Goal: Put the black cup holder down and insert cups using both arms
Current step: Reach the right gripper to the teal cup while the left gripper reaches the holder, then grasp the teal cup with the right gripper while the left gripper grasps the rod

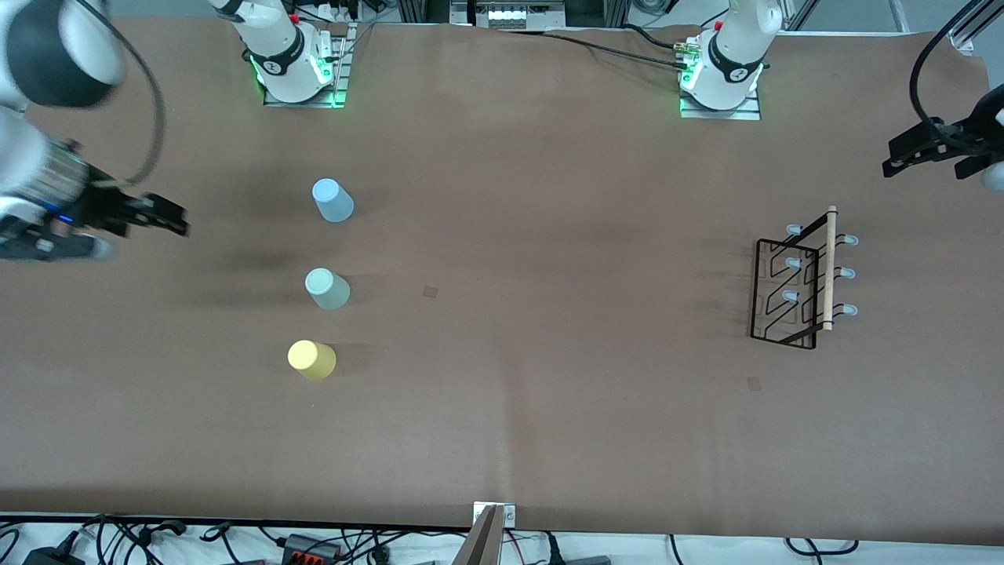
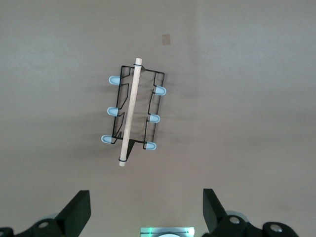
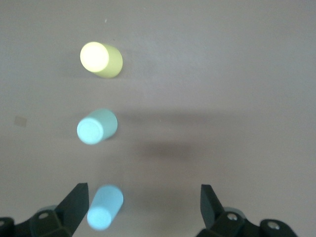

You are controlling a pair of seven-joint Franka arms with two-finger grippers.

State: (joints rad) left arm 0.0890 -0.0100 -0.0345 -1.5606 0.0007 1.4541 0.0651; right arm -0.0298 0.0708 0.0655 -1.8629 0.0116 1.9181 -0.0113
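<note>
In the front view, the rack (image 1: 800, 286) is standing near the bench's edge at the left arm's end, its rod (image 1: 829, 267) on top and its pegs (image 1: 849, 311) pointing outward. The three cups are sitting mouth-down in a row toward the right arm's end: the blue cup (image 1: 332, 200) nearest the bases, the green cup (image 1: 327, 288) in the middle, the yellow cup (image 1: 311, 359) nearest the camera. This layout probably gives each arm its own job. The left pincer (image 1: 902, 161) is hanging over the bench edge at its end, and the right pincer (image 1: 174, 220) is hanging over the bench at its end; both arms are cut off by the frame.

In the left wrist view, the left pincer (image 2: 146, 210) is looking down on the rack (image 2: 136, 111), spread wide and holding nothing; only its fingertips are showing.

In the right wrist view, the right pincer (image 3: 144, 207) is likewise spread and empty over the cups, which are blurring softly; the blue cup (image 3: 104, 207) is lying closest to it.
</note>
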